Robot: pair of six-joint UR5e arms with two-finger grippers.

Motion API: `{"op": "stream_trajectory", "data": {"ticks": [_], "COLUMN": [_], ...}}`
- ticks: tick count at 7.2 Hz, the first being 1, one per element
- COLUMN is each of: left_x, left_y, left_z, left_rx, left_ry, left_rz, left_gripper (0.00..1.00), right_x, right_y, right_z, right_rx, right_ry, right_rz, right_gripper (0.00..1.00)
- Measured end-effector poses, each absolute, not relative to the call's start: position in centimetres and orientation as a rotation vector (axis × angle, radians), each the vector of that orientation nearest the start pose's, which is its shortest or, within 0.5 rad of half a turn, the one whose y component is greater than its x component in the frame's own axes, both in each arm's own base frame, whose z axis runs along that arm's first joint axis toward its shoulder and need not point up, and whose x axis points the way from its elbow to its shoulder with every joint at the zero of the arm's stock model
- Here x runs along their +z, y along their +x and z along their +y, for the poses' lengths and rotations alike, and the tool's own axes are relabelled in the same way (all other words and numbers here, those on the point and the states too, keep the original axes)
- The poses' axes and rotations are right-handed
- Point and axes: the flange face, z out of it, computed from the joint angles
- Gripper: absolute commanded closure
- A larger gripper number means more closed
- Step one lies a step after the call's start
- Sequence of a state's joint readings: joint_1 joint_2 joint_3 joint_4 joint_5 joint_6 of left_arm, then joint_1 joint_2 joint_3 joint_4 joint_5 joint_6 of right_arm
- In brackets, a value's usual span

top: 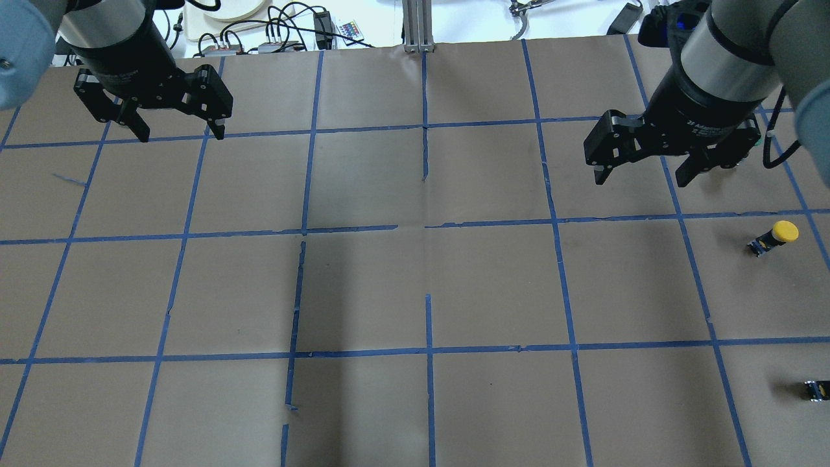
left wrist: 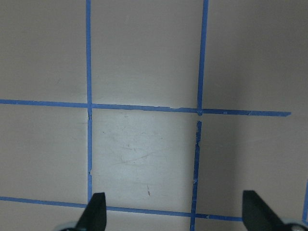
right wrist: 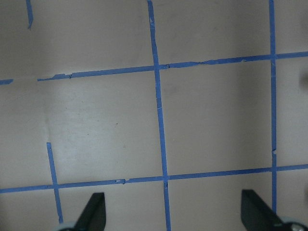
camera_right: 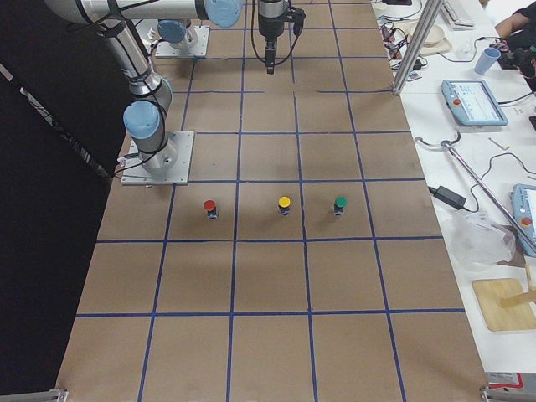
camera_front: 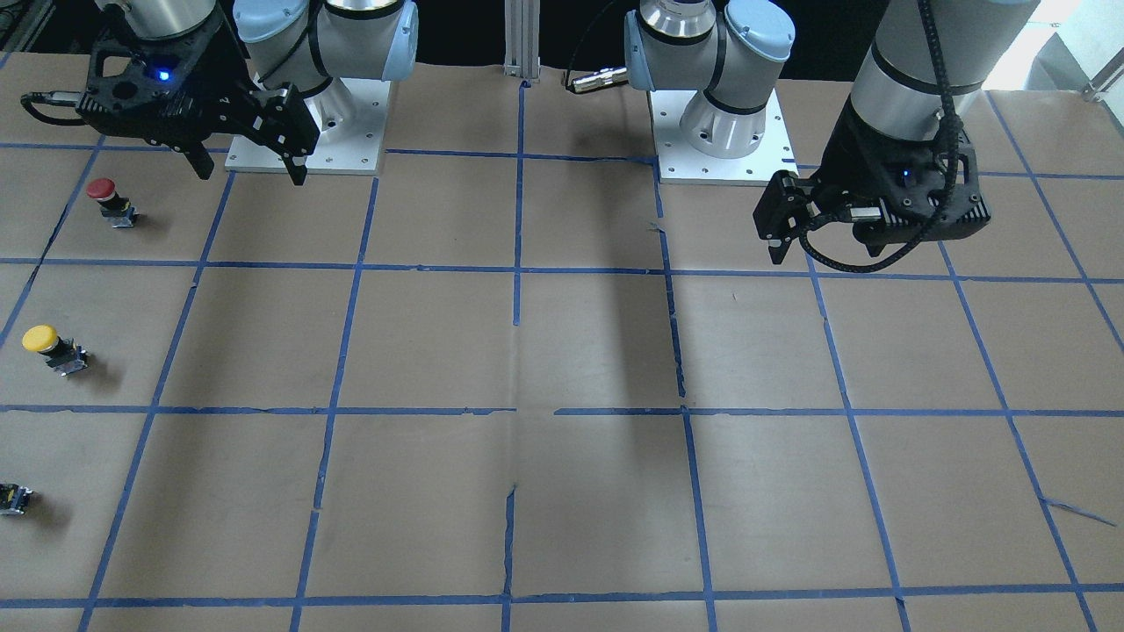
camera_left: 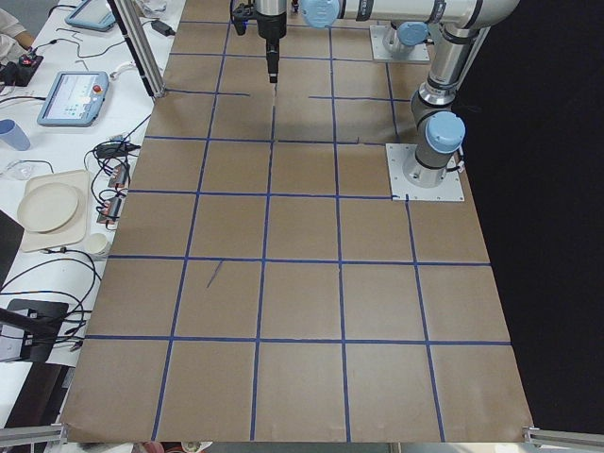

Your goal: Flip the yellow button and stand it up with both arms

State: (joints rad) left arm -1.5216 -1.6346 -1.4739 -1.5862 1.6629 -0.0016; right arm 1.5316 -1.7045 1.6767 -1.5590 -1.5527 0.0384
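Note:
The yellow button is on the brown paper well in from the table edge on my right side, its yellow cap tilted over a black and grey body. It also shows in the overhead view and the right exterior view. My right gripper hangs open and empty well above the table, about a grid square away from the button; it also shows in the front view. My left gripper is open and empty over the far side of the table. Both wrist views show only paper between spread fingertips.
A red-capped button stands in line with the yellow one, toward the robot's base. A green-capped button stands on its other side. A black button body sits at the frame edge. Blue tape marks a grid on the paper.

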Motion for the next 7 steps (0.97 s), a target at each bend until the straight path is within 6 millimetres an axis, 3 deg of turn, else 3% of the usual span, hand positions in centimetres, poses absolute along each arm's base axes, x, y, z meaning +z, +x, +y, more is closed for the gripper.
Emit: {"op": "stream_trajectory", "data": {"ticks": [7], "left_x": [49.79], "left_y": [-10.67], "left_z": [-52.4], "left_rx": [0.001], "left_ry": [-0.102], "left_rz": [3.106], "left_gripper": [0.0], "right_x": [49.34], "right_y": [11.6], "right_z": [-44.68], "right_rx": [-0.012], "right_ry": [0.106], "right_rz": [3.136], "right_gripper": [0.0]}}
